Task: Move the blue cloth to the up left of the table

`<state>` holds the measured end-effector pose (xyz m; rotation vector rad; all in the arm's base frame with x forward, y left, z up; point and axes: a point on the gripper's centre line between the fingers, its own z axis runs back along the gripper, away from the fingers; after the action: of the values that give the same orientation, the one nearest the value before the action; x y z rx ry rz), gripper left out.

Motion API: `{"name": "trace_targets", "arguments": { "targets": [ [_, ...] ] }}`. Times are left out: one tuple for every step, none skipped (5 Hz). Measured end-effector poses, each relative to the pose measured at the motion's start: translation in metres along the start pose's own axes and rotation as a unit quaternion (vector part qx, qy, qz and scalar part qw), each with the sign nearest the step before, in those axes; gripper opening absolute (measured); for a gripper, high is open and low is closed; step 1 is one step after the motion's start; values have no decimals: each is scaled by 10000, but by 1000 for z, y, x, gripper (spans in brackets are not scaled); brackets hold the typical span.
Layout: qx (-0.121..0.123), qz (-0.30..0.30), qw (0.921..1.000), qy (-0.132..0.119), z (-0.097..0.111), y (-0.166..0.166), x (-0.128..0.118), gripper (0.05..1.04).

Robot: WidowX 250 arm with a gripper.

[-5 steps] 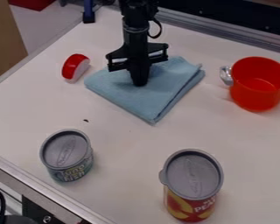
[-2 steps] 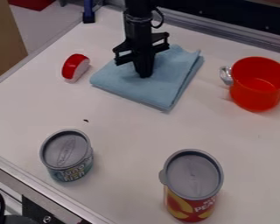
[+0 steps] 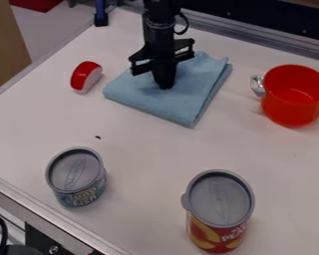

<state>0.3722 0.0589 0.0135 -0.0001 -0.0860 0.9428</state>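
End effector (image 3: 164, 85): black, two-finger, hanging from the black arm (image 3: 160, 20) that comes in at the top edge. Tip is down on the folded light-blue cloth (image 3: 145, 100). Can't tell if it's released, clenched or grasping the cloth.

Cloth: directly under and around the tip, flat on the white bench (image 3: 139, 154), layered edges on the right-hand side. One corner points up-right of the end effector, another down and slightly right of it.

Nearest neighbour: small red-and-white rounded object (image 3: 87, 75), left of the end effector, near the cloth but apart from it.

Right of the end effector, well apart: glossy orange-red round pot (image 3: 292, 112), upright, open top, silver-coloured handle (image 3: 257, 85) on the side facing the end effector.

Below the end effector, toward the camera: tiny dark speck (image 3: 97, 137) down-left; further down-left, short can with grey lid and dark teal label (image 3: 76, 172), upright. Down-right, taller can with grey lid and red-yellow label (image 3: 219, 199), also upright. Cans well apart from each other and from the cloth.

Behind the end effector: metal rail (image 3: 255, 42) along the far side. Up-left: dark-blue upright piece (image 3: 101, 14) by the bench's far corner; brown panel (image 3: 6, 50) further left.
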Motion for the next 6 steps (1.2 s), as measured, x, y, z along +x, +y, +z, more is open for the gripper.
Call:
{"name": "trace_targets", "arguments": {
  "targets": [
    [-3,-252,9996,-82,2,5,2,204],
    [73,-484,9988,59,8,4,1,422],
    [-289,-573,9977,-212,40,-3,5,700],
    [-452,-637,9959,-457,63,-4,8,960],
    [-516,-884,9940,-384,72,2,-2,999],
    [-383,-1547,9871,-151,69,13,-29,999]
  ]
}}
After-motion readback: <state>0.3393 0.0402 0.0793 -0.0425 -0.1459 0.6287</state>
